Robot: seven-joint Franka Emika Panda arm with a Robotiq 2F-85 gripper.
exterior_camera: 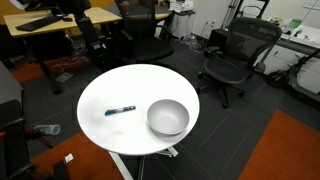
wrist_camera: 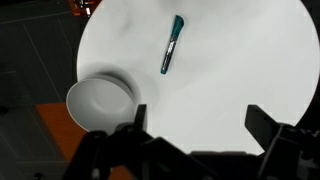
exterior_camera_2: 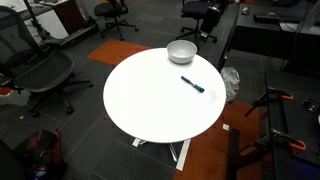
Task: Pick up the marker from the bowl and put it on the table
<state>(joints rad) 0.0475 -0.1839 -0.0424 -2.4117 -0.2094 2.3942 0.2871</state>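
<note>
Marker [wrist_camera: 172,44] flat on the table [wrist_camera: 235,60], near the bowl [wrist_camera: 98,103], not in it; gripper [wrist_camera: 197,118] spread wide and empty above; in the wrist view, marker ahead of the jaws, long axis running away from them, crosswise to their closing line; task apparently done.

Marker [exterior_camera: 120,110] lies on table [exterior_camera: 130,85], beside bowl [exterior_camera: 168,118], not touching. Bowl sits on table near its edge. My pincer [wrist_camera: 198,118] hangs over the table, above both.
</note>
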